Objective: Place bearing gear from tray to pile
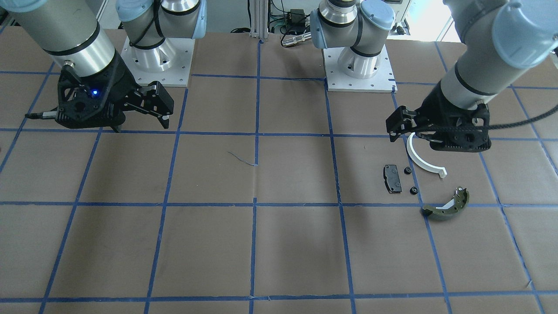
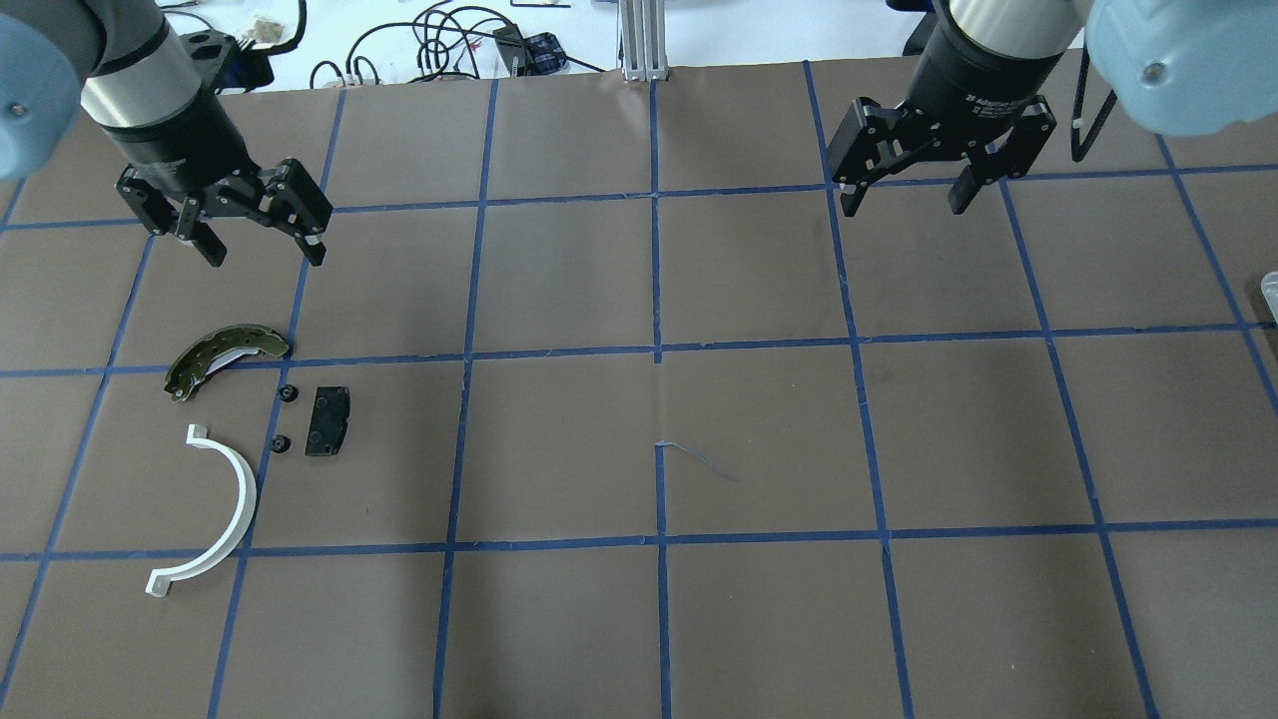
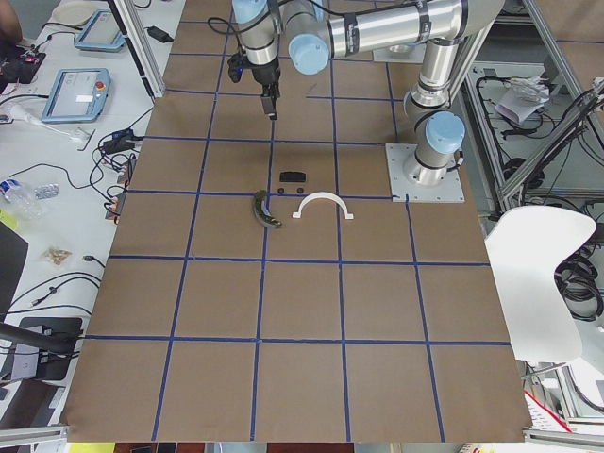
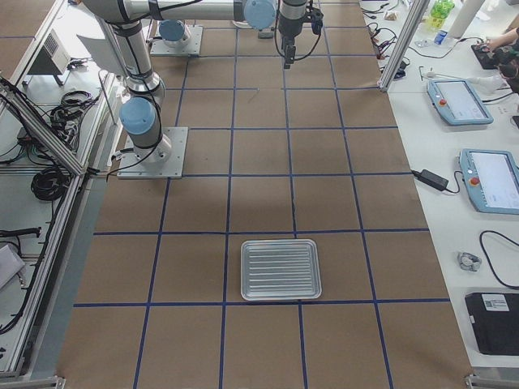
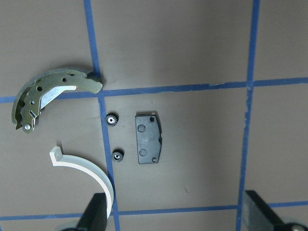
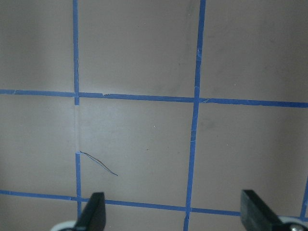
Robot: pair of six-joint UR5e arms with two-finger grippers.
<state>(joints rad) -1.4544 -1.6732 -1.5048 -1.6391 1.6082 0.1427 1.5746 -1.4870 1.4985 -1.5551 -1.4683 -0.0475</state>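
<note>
The pile lies on the table's left side: a white half-ring [image 2: 225,499], a black pad [image 2: 327,420], an olive brake shoe [image 2: 222,355] and two small black bearing gears [image 2: 289,394] [image 2: 281,442]. The left wrist view shows the gears [image 5: 111,119] [image 5: 117,154] next to the pad [image 5: 148,138]. My left gripper [image 2: 265,255] is open and empty, above the pile. My right gripper [image 2: 905,207] is open and empty, far right of the pile. The metal tray [image 4: 280,269] holds nothing that I can see.
The table is brown with a blue tape grid [image 2: 656,355]. The two arm bases [image 1: 359,65] [image 1: 157,61] stand at the robot's edge. A sliver of the tray [image 2: 1270,290] shows at the overhead view's right edge. Cables lie beyond the far edge.
</note>
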